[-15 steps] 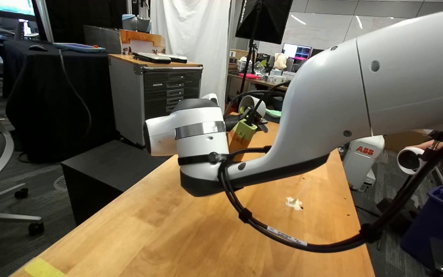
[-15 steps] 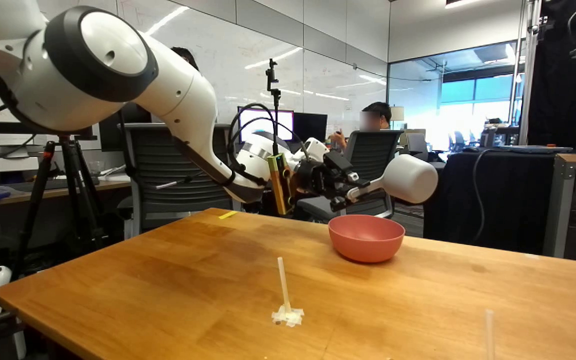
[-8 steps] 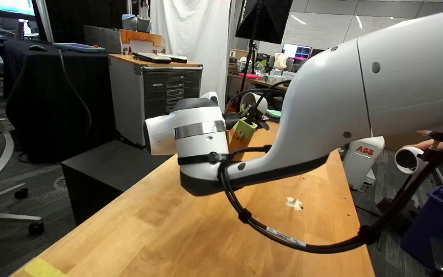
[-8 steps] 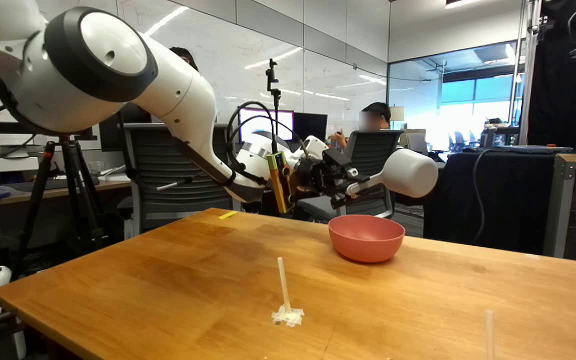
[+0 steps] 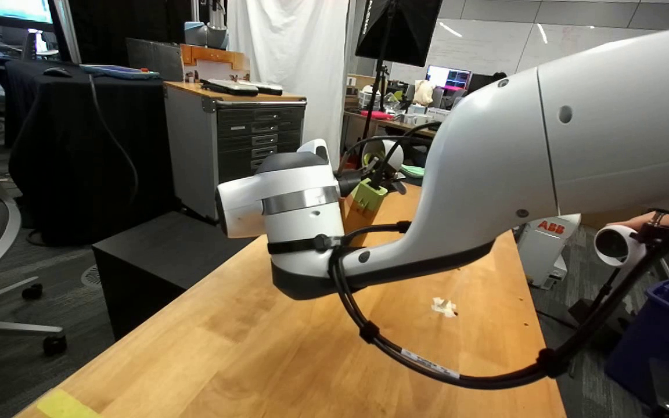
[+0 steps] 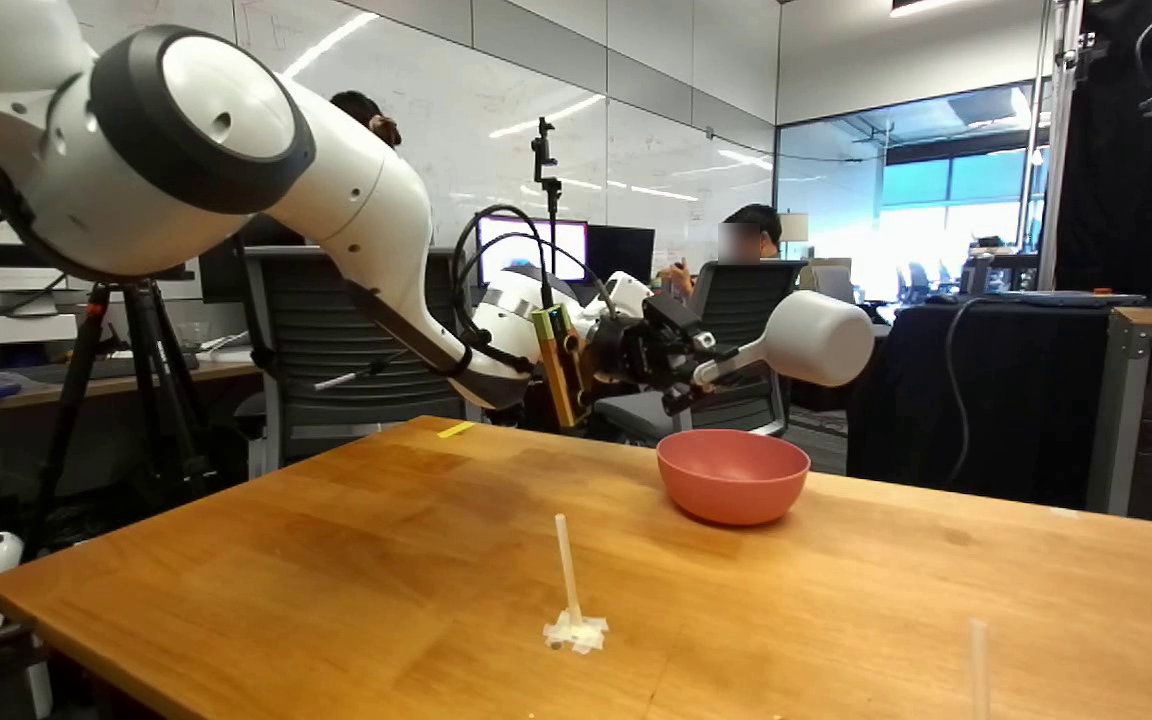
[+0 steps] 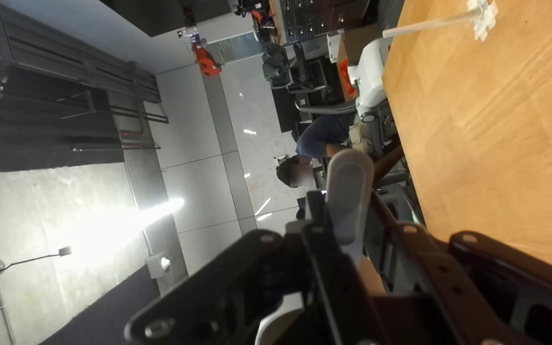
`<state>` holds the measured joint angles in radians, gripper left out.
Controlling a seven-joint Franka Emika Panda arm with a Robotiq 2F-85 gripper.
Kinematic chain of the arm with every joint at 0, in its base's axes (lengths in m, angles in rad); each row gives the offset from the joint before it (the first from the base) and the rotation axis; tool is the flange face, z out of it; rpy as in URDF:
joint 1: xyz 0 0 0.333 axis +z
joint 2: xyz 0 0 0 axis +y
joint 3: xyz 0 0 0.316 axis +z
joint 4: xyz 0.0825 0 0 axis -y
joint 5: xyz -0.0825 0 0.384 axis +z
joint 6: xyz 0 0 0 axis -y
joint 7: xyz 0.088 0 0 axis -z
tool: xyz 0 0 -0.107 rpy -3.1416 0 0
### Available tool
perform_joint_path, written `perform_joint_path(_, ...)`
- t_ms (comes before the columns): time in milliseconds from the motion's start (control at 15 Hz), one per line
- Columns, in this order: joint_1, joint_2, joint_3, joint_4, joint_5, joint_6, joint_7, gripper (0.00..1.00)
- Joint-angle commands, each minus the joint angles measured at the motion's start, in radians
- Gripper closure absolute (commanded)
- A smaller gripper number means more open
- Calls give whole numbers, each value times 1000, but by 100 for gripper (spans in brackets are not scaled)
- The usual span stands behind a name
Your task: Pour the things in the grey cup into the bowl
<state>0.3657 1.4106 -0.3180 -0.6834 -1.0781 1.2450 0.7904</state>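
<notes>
1 cup (image 6: 822,338), 1 bowl (image 6: 733,498), 2 pale sticks (image 6: 568,570).

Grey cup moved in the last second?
Yes, slightly upward: in an exterior view, the grey cup shows higher against the bowl, which hasn't moved.

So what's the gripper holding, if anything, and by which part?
The long-handled pale grey cup, by its handle: the gripper clamps it near the handle's free end, away from the cup's body.
</notes>
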Motion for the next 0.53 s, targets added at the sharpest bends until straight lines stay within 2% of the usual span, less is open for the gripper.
perform_joint_path(0,14,48,-32,68,-31,-40,-35,93)
perform_joint_path(467,29,69,-55,83,-45,-54,-42,93)
